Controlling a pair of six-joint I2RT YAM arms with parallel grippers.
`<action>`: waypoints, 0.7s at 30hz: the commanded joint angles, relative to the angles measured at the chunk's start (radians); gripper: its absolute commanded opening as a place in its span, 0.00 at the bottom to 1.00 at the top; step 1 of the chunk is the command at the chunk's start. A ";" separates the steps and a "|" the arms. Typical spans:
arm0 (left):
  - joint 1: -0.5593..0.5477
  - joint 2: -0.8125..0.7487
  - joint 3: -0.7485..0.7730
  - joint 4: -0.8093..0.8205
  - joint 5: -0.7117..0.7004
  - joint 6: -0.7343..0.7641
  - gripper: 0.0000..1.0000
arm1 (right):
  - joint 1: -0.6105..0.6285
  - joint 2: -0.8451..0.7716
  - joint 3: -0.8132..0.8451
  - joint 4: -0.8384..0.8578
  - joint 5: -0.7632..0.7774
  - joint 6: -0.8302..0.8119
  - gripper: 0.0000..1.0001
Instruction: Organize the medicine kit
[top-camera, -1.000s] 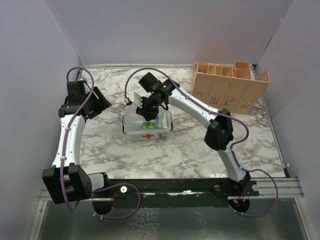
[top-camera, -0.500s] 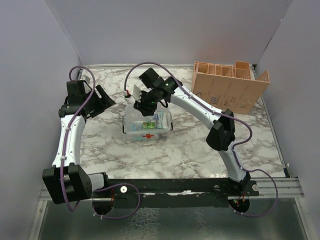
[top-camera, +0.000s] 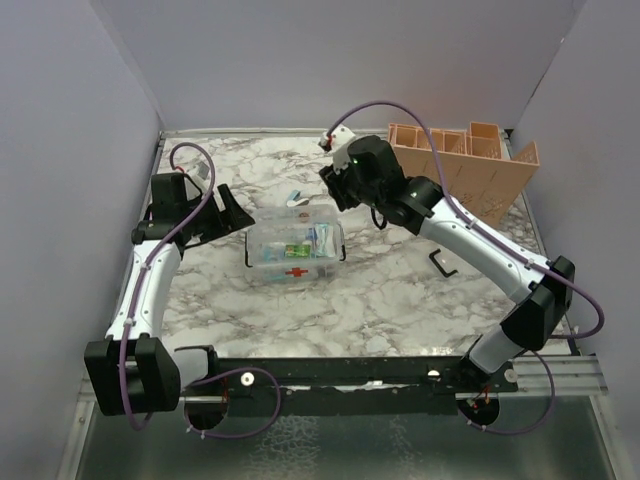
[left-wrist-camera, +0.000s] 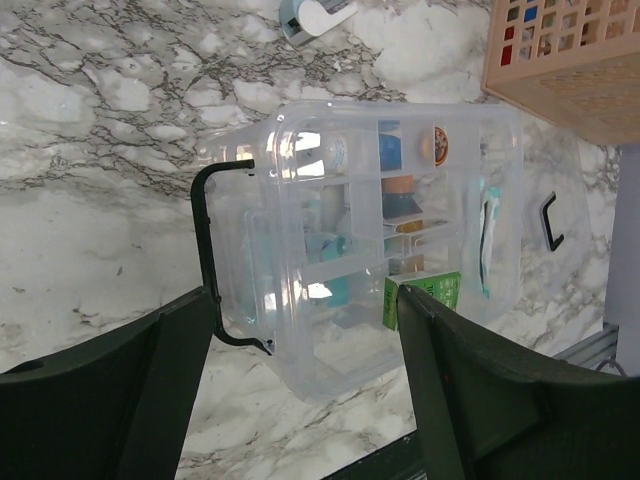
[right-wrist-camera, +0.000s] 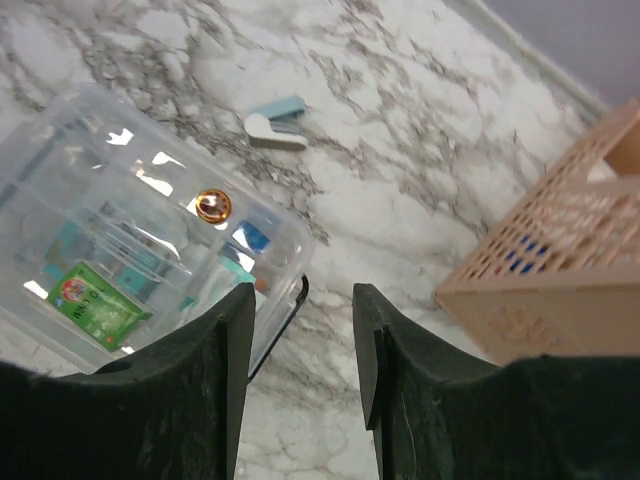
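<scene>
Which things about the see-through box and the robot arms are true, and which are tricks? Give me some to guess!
1. The small clear plastic medicine kit with a red cross stands on the white marble table. True.
2. The right gripper holds the kit. False: it hangs above it, open and empty.
3. The peach slotted organizer stands at the table's far right. True.
4. The small blue-and-white item lies inside the kit. False: it lies on the table behind it.
</scene>
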 joint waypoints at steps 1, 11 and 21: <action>-0.014 0.005 -0.010 0.045 0.056 0.030 0.75 | -0.037 -0.060 -0.150 0.010 0.153 0.301 0.44; -0.022 0.100 -0.008 0.045 0.070 -0.007 0.61 | -0.247 -0.137 -0.356 -0.101 0.073 0.665 0.44; -0.027 0.112 -0.002 0.048 0.052 -0.006 0.57 | -0.503 -0.235 -0.610 -0.138 0.206 0.798 0.49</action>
